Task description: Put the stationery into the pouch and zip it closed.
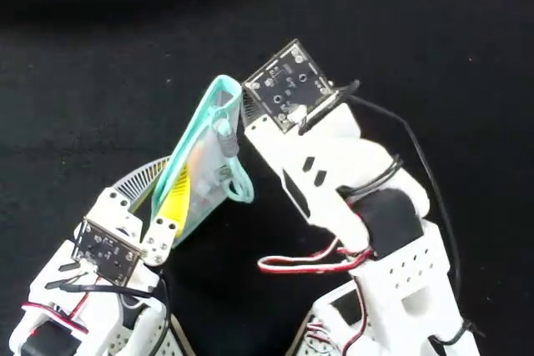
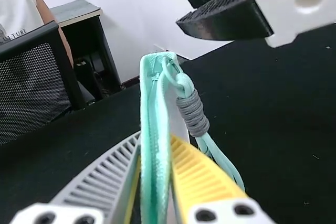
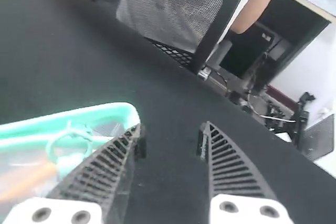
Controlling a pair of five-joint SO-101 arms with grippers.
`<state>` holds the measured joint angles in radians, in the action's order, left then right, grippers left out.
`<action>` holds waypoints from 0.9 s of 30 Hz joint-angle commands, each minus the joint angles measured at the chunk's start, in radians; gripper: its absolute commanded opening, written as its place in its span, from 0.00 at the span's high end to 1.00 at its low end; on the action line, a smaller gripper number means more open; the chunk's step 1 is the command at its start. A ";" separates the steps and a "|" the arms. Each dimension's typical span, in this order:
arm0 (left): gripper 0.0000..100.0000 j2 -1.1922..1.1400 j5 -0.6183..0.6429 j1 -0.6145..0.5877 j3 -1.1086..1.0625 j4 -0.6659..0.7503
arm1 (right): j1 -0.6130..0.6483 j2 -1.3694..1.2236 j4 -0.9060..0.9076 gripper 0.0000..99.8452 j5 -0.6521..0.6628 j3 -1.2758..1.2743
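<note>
where the ribbed left gripper (image 2: pixel 157 150) clamps it, the pouch (image 1: pixel 197 174) is translucent.

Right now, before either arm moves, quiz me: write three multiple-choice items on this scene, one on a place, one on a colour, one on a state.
1. Where is the right gripper?
A) by the end of the pouch farthest from the left gripper
B) at the table's far edge
C) under the left arm

2. What colour is the pouch's zip band?
A) red
B) mint green
C) brown

3. The left gripper is:
A) open and empty
B) shut on the pouch
C) shut on a pen

Answers:
1 A: the right wrist view shows the pouch's end right beside it.
2 B: the band reads mint green in every view.
3 B: it clamps the pouch from both sides.
</note>
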<state>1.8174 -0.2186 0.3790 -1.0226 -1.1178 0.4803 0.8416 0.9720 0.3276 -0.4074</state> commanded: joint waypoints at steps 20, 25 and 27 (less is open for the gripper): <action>0.97 -0.003 -0.006 -0.001 0.001 -0.021 | 0.167 -0.035 0.052 0.82 -0.026 -0.018; 0.97 -0.003 -0.006 -0.001 0.001 -0.029 | 0.167 0.130 0.061 0.82 -0.026 -0.065; 0.97 -0.003 -0.006 0.005 0.001 -0.026 | 0.167 0.206 0.020 0.82 -0.026 -0.124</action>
<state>1.8174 -0.2202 0.3790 -1.0196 -1.1393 0.6383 0.9490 1.0319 0.3107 -0.4902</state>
